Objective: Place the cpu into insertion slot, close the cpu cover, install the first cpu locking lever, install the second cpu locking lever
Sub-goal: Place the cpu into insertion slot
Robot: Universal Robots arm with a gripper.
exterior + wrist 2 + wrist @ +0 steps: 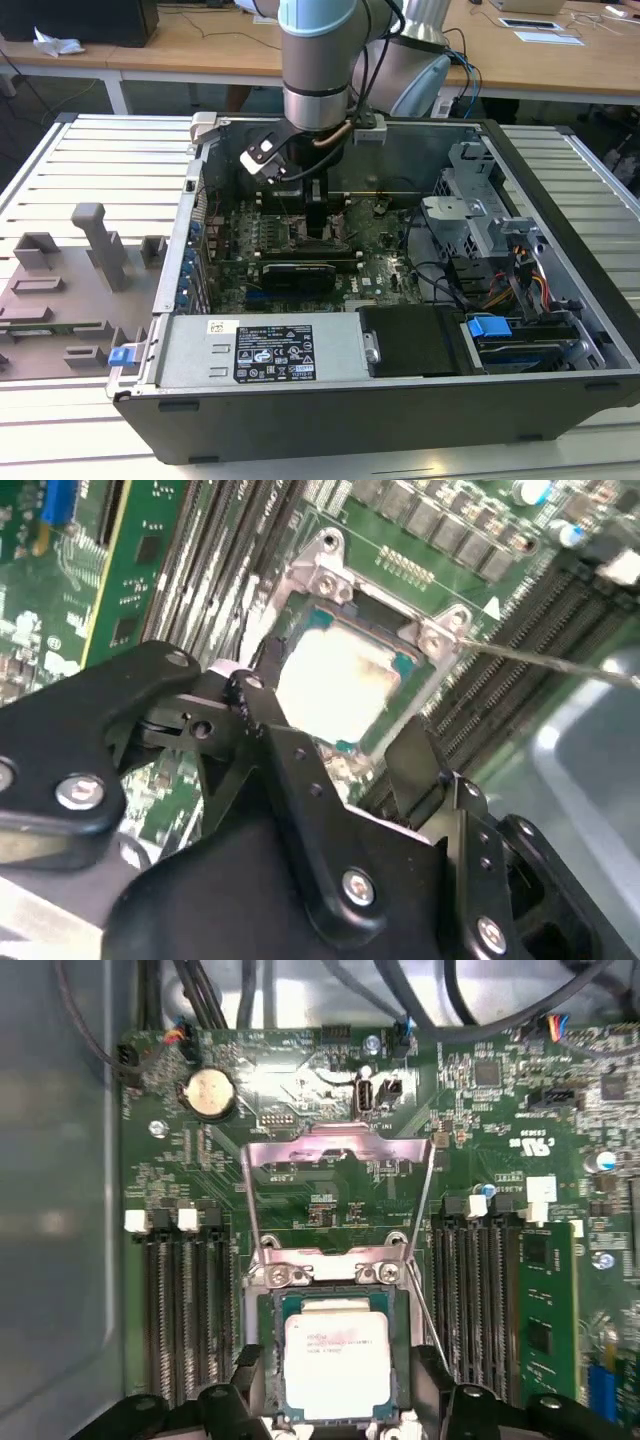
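Black links of the claw loom up front in the second wrist view, fingers spread, one on each side of the cpu and pinching nothing. That pale chip lies flat in the insertion slot, directly between the fingertips, looking seated. Past the slot's hinge edge, on the side away from the claw, the cpu cover stands flipped open, its window showing bare board behind. Its hinge line runs across, parallel to the span between the fingers. A thin wire locking lever juts out loose beside the slot. Memory slots flank both sides, close to the fingers. Outside, the arm drops into the computer case on the slatted worktop.
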